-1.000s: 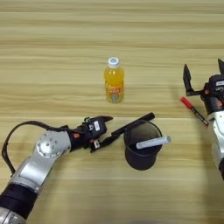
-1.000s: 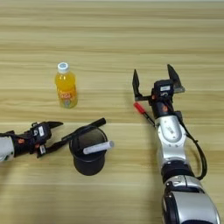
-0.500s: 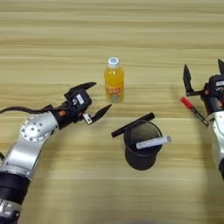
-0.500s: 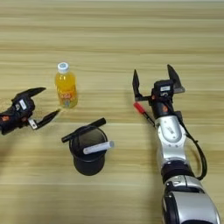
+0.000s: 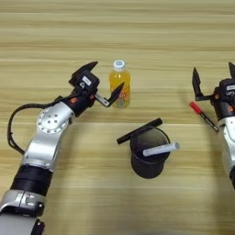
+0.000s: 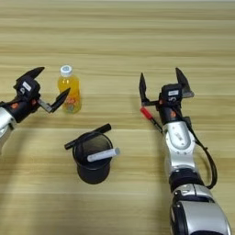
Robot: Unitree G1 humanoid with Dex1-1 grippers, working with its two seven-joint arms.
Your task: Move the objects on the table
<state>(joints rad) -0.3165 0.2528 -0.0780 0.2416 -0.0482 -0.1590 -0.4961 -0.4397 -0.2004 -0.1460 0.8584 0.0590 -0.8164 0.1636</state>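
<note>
A small orange-drink bottle (image 5: 120, 86) with a white cap stands upright at the middle of the table (image 5: 50, 27). My left gripper (image 5: 103, 81) is open just left of the bottle, its lower finger tip close to the bottle's side, nothing held. Nearer to me stands a round black cup (image 5: 146, 161) with a white marker (image 5: 160, 148) leaning out over its right rim. A slim black marker (image 5: 139, 131) lies on the table just behind the cup, one end sticking out to the left. My right gripper (image 6: 159, 81) is open at the right, fingers pointing away from me.
A thin marker with a red cap (image 6: 149, 116) lies on the wood just below the right gripper's left finger. The right forearm (image 6: 180, 147) runs down the right side toward the near edge. The left arm (image 5: 43, 142) reaches in from the lower left.
My left gripper has left the black marker's end beside the cup and swung up and away to the bottle's left side. The marker, cup and right arm have stayed put.
</note>
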